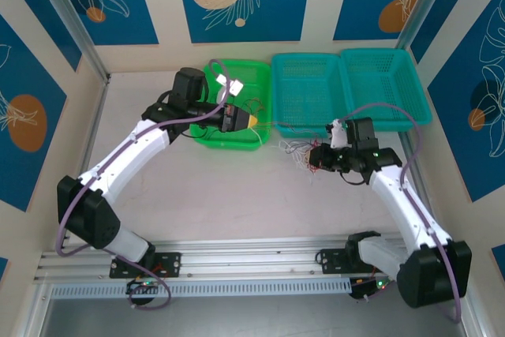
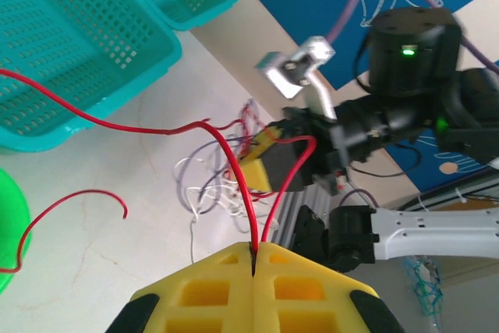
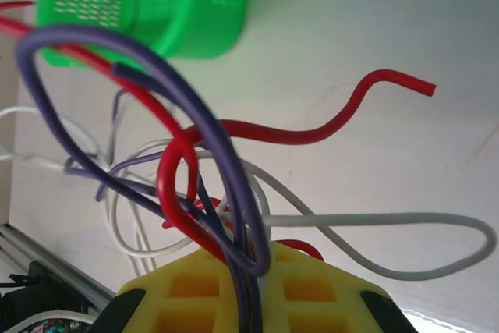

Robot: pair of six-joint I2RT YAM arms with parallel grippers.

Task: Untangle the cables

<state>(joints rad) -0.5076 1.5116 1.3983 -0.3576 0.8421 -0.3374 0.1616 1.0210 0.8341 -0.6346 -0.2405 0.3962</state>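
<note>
Nearest the arm bases, the right fingers were pinched shut on purple cable — two lengths of it rose from the seam between them. Just beyond, the rest of the knot lay loose on the table, between the two arms and short of the baskets.

Further out, the left fingers were closed on a red strand. It entered their seam doubled and ran back towards the knot. Behind them stood the green basket, with the teal baskets beside it.

The step in hand appeared to be drawing that red strand clear of the bunch. To do it well, the right fingers should act as a steady anchor. The left should pull slowly along the strand's own line, away from the knot, watching whether the pile lifted with it.

In the right wrist view, red crossed under the purple loop, though whether that was the same wire could not be told. If the loop began to cinch, the sound answer was to slacken and change angle, not haul harder. Such thin, springy wire would likely snap back once freed.
</note>
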